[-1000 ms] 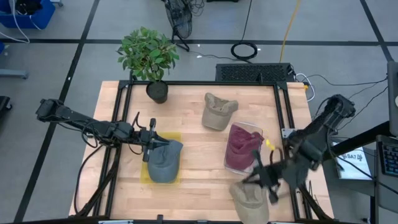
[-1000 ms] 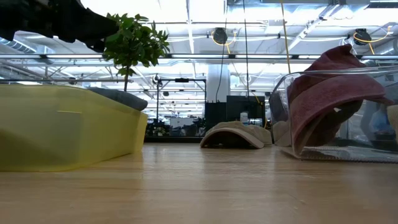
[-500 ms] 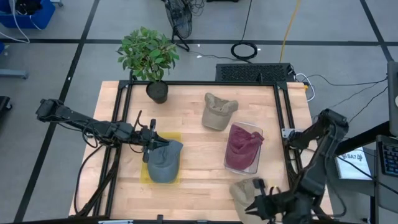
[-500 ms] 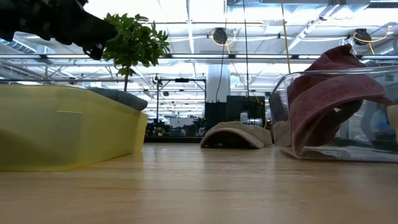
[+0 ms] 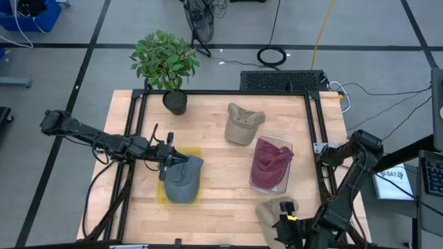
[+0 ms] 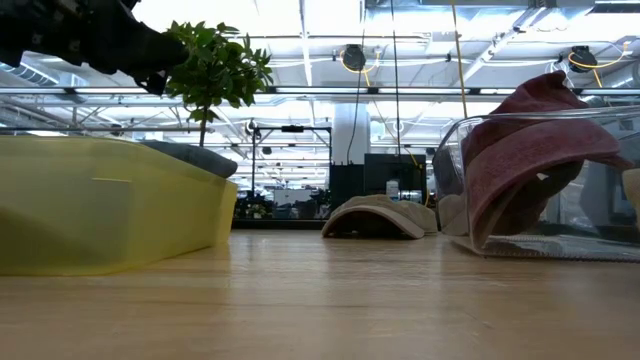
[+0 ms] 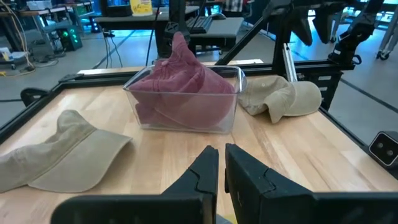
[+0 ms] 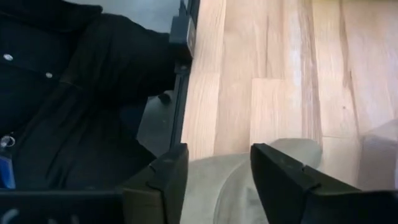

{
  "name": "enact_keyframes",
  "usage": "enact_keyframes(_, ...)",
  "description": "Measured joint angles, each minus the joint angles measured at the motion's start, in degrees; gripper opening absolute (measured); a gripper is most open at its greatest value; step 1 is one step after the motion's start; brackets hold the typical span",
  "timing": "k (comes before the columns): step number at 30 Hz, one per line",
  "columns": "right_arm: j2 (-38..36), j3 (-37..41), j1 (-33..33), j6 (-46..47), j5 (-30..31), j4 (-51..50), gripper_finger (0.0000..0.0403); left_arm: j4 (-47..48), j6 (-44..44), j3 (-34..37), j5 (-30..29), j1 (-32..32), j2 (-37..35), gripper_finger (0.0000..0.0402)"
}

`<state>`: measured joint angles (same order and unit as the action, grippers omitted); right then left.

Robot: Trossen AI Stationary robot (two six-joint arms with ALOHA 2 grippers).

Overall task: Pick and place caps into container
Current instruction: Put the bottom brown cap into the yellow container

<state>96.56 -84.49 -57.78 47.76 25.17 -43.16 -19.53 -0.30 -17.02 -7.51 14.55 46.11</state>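
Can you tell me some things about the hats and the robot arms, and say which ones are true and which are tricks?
1. The maroon cap sits in the clear container. True.
2. The blue-grey cap lies in a red box. False: it lies in the yellow container.
3. The right gripper is open, with a tan cap showing between its fingers. True.
4. The other tan cap is inside a container. False: it lies on the bare wooden table.
5. The left gripper is wide open. False: its fingers are nearly together.
6. A potted plant stands at a far corner of the table. True.
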Motion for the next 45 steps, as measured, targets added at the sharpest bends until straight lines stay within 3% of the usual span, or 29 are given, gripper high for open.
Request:
enact_keyframes(7, 2.69, 0.0, 1.49, 2.67, 0.09, -1.23, 0.0189, 0.13, 0.07, 0.0, 0.0, 0.0, 0.01, 0.0037)
enact_keyframes(13, 5.57, 0.02, 2.67, 8.45, -6.94, -6.29, 0.021, 0.59, 0.24, 0.0, 0.0, 0.0, 0.01, 0.0037)
enact_keyframes(20, 6.94, 0.12, 2.69, 10.04, -7.54, -8.34, 0.0227, 0.94, 0.28, 0.0, 0.0, 0.0, 0.0, 0.0037)
enact_keyframes(35, 6.98, 11.04, 2.72, 16.73, -14.71, -7.29, 0.0226, 1.4, 0.15, 0.0, -0.02, 0.0, 0.01, 0.0037)
enact_keyframes(45, 6.94, 15.34, 3.35, 15.94, -15.04, -0.78, 0.0221, 1.36, 0.13, 0.0, -0.02, 0.0, 0.0, 0.0037)
